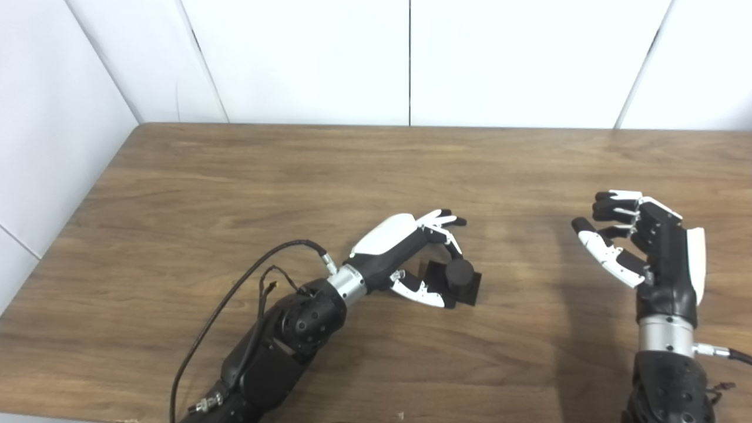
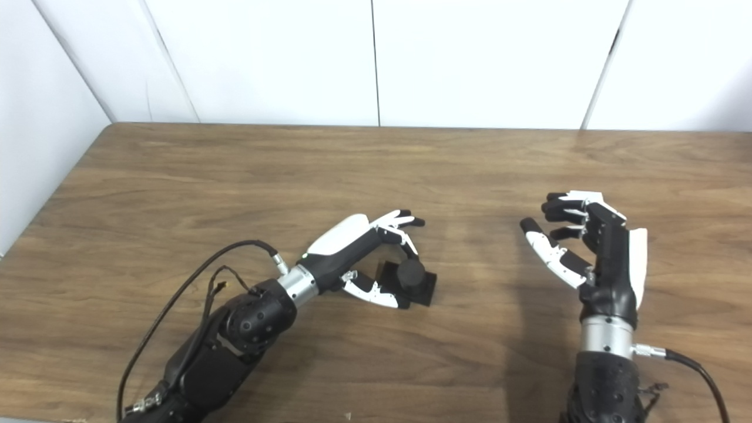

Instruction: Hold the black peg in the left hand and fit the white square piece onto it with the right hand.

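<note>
The black peg point(image 1: 460, 276), a short round post on a square black base, stands on the wooden table point(image 1: 235, 176) near the middle. My left hand point(image 1: 405, 249) lies on its side just left of it. Its fingers point(image 1: 442, 221) arch over the post and its thumb point(image 1: 424, 294) lies along the base's near edge, with index finger and thumb closed on it. My right hand point(image 1: 643, 247) is held upright well to the right of the peg, fingers half curled and apart, with nothing in it. No white square piece shows in either view.
White wall panels point(image 1: 411, 59) close off the table's far edge and its left side. A black cable point(image 1: 235, 288) loops from my left forearm over the table. Bare wood lies between the two hands.
</note>
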You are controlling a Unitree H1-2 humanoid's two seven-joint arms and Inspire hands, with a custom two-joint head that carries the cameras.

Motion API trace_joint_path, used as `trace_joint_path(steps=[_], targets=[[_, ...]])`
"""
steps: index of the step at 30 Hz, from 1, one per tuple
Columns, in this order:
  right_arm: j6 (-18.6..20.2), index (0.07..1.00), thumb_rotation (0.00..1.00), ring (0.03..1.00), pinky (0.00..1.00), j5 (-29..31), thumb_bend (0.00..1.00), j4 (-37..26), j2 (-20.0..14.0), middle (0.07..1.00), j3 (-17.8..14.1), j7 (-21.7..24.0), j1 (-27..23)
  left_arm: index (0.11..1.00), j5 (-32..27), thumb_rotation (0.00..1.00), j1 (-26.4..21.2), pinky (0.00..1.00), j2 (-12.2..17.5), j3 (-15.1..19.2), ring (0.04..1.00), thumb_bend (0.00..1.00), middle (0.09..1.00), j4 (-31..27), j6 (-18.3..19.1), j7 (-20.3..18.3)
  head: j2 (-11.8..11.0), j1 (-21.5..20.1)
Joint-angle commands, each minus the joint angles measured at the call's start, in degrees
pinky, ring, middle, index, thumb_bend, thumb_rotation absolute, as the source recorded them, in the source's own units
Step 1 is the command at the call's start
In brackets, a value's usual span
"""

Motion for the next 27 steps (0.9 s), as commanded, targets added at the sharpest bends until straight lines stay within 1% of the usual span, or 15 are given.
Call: trace_joint_path(steps=[1, 2, 7, 11, 13, 14, 16, 17, 18, 20, 21, 22, 24, 25, 27], targets=[[-0.8, 0.495, 0.13, 0.611, 0.49, -0.2, 0.50, -2.6, 0.1, 0.673, -0.2, -0.2, -2.1, 0.493, 2.2, 0.09, 0.2, 0.97, 0.7, -1.1, 1.000, 0.52, 0.931, 0.0, -0.6, -1.3, 0.0, -1.0], [-0.9, 0.495, 0.13, 0.610, 0.49, -0.3, 0.50, -2.5, 0.0, 0.671, -0.3, -0.3, -2.2, 0.493, 2.1, 0.09, 0.3, 0.97, 0.8, -1.0, 1.000, 0.52, 0.930, 0.0, -0.7, -1.3, 0.0, -1.8], [-0.7, 0.495, 0.13, 0.650, 0.52, -1.7, 0.50, -2.5, -1.0, 0.671, -0.4, -0.5, -3.7, 0.493, 1.0, 0.08, 0.6, 0.94, 2.0, 0.1, 1.000, 0.52, 0.931, -0.2, -1.7, -1.3, -0.3, -11.0], [-0.5, 0.496, 0.14, 0.662, 0.55, -3.2, 0.50, -2.1, -5.0, 0.667, -1.5, 0.8, -6.9, 0.493, 0.1, 0.09, 0.9, 0.90, 3.4, 0.9, 0.993, 0.52, 0.933, -0.6, -2.6, -2.0, -0.5, -14.2], [-0.4, 0.496, 0.14, 0.662, 0.55, -4.0, 0.50, -2.2, -6.9, 0.665, -1.7, 1.4, -8.1, 0.493, 0.0, 0.09, 0.8, 0.89, 3.8, 1.1, 0.992, 0.52, 0.934, -0.5, -2.9, -2.1, -0.6, -14.8], [0.4, 0.496, 0.14, 0.660, 0.55, -5.1, 0.50, -2.2, -9.3, 0.663, -1.7, 2.6, -9.3, 0.493, 0.1, 0.09, 0.8, 0.89, 4.0, 1.1, 0.994, 0.52, 0.935, -0.8, -2.5, -2.5, -0.8, -15.6], [1.6, 0.496, 0.14, 0.613, 0.50, -7.6, 0.50, -1.9, -13.4, 0.663, -1.6, 4.7, -11.3, 0.493, 0.0, 0.09, 0.9, 0.89, 4.2, 1.2, 0.999, 0.52, 0.940, -1.3, -1.8, -3.0, -0.9, -16.1], [2.2, 0.497, 0.14, 0.608, 0.50, -8.8, 0.50, -1.8, -16.0, 0.663, -1.5, 6.2, -12.7, 0.493, 0.0, 0.09, 0.9, 0.89, 4.2, 1.4, 0.999, 0.52, 0.940, -1.4, -1.6, -3.2, -0.9, -16.5], [2.7, 0.497, 0.15, 0.618, 0.48, -9.5, 0.50, -1.8, -17.5, 0.676, -1.4, 7.2, -13.6, 0.493, 0.0, 0.09, 0.9, 0.89, 4.2, 1.5, 0.999, 0.52, 0.939, -1.4, -1.5, -3.3, -0.9, -16.5], [3.2, 0.496, 0.14, 0.632, 0.49, -9.5, 0.50, -1.1, -21.5, 0.685, -1.6, 9.9, -16.4, 0.493, -0.4, 0.09, 1.0, 0.89, 4.2, 1.8, 1.000, 0.52, 0.939, -1.4, -1.4, -3.7, -1.0, -17.3], [3.4, 0.496, 0.14, 0.625, 0.48, -9.3, 0.50, -0.8, -22.7, 0.683, -1.6, 10.7, -17.3, 0.493, -0.5, 0.09, 1.0, 0.89, 4.1, 1.9, 1.000, 0.52, 0.939, -1.4, -1.3, -3.8, -1.0, -17.3], [3.6, 0.496, 0.14, 0.623, 0.47, -9.6, 0.50, -0.2, -24.7, 0.683, -1.3, 12.1, -18.7, 0.493, -0.6, 0.09, 1.0, 0.89, 4.1, 2.0, 1.000, 0.52, 0.939, -1.4, -1.4, -3.9, -1.0, -17.3], [3.5, 0.497, 0.14, 0.626, 0.50, -10.8, 0.50, 1.0, -28.2, 0.673, -0.3, 14.5, -21.1, 0.493, -0.6, 0.09, 1.1, 0.88, 4.0, 2.1, 0.999, 0.52, 0.936, -1.3, -1.4, -3.9, -1.0, -17.3], [2.9, 0.497, 0.14, 0.636, 0.51, -11.5, 0.50, 2.1, -30.0, 0.677, 0.3, 15.6, -22.5, 0.493, -0.5, 0.09, 1.2, 0.88, 3.9, 2.1, 0.999, 0.52, 0.936, -1.1, -1.6, -3.8, -1.4, -18.1], [1.8, 0.497, 0.14, 0.660, 0.54, -12.5, 0.50, 4.3, -32.8, 0.686, 1.6, 17.3, -25.1, 0.493, -0.5, 0.09, 1.2, 0.87, 3.9, 2.1, 0.999, 0.52, 0.937, -0.8, -2.0, -3.7, -1.4, -18.1]])
